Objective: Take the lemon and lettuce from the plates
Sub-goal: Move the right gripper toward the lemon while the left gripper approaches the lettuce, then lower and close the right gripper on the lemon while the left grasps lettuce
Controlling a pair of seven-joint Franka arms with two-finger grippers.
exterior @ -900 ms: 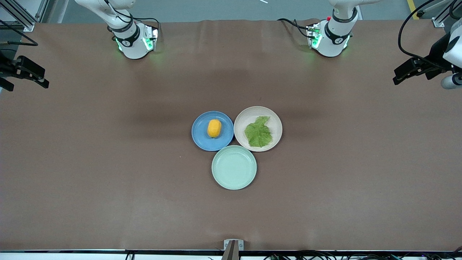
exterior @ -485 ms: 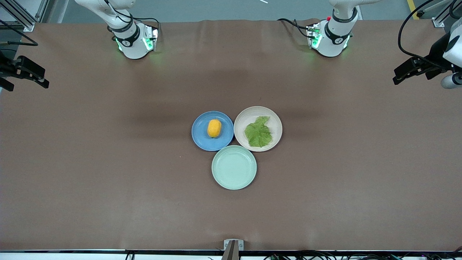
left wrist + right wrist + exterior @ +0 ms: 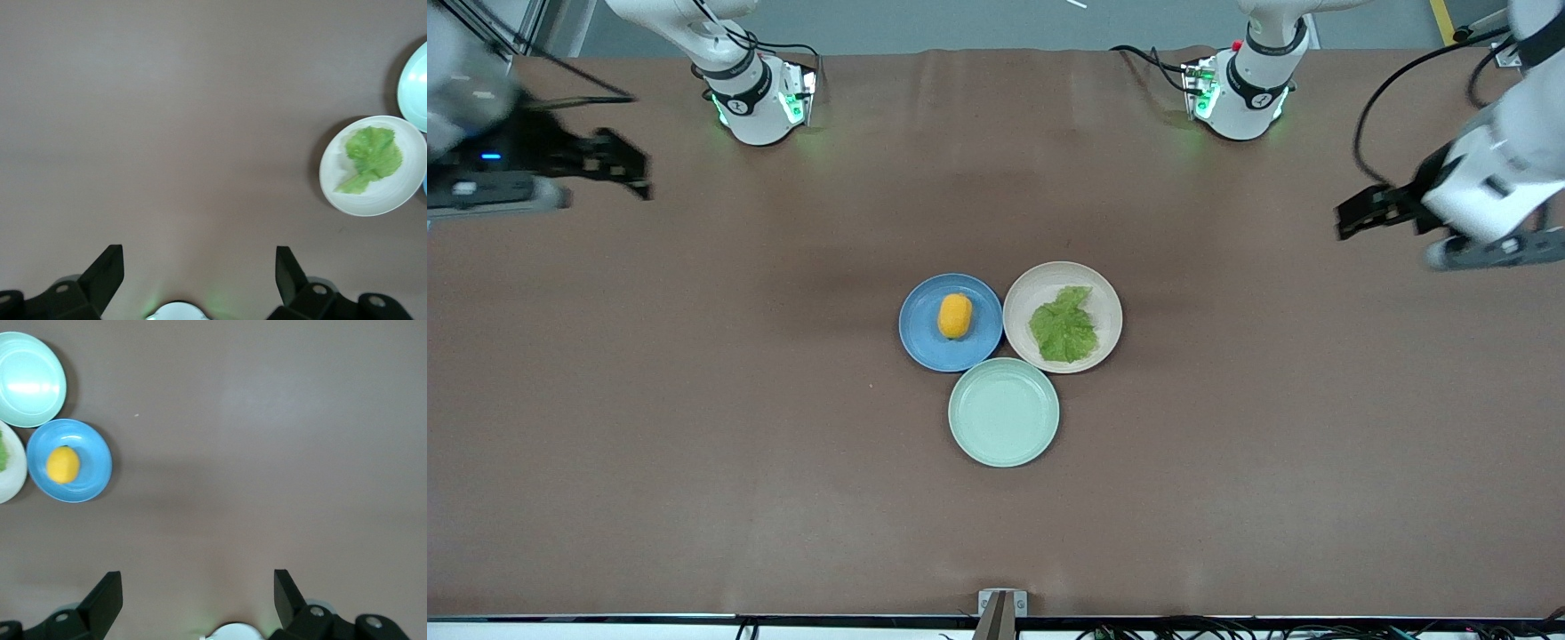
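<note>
You've got three plates touching in a cluster mid-table. Lemon [image 3: 955,316] sits centred on the blue plate [image 3: 923,342], at the right arm's side of the cluster. Lettuce [image 3: 1064,326] lies flat on the beige plate [image 3: 1103,302], at the left arm's side, stem end pointing to about 1 o'clock in the front view. Mint plate [image 3: 1004,412] is nearer the front camera, at 6 o'clock from the gap between the other two, nothing on it.

Right gripper [image 3: 627,164] hangs over bare cloth [image 3: 694,400] at the right arm's end of the table, roughly 10 o'clock from the blue plate, well apart from it. Jaws spread wide, nothing between them; the right wrist view shows both fingers [image 3: 107,597] with only cloth in the gap.

Left gripper [image 3: 1356,213] hangs over bare cloth at the left arm's end, roughly 2 o'clock from the beige plate, well apart. Jaws also spread wide and holding nothing; the fingers [image 3: 110,267] frame only cloth in the left wrist view.

Neither gripper touches a plate, the lemon or the lettuce.
</note>
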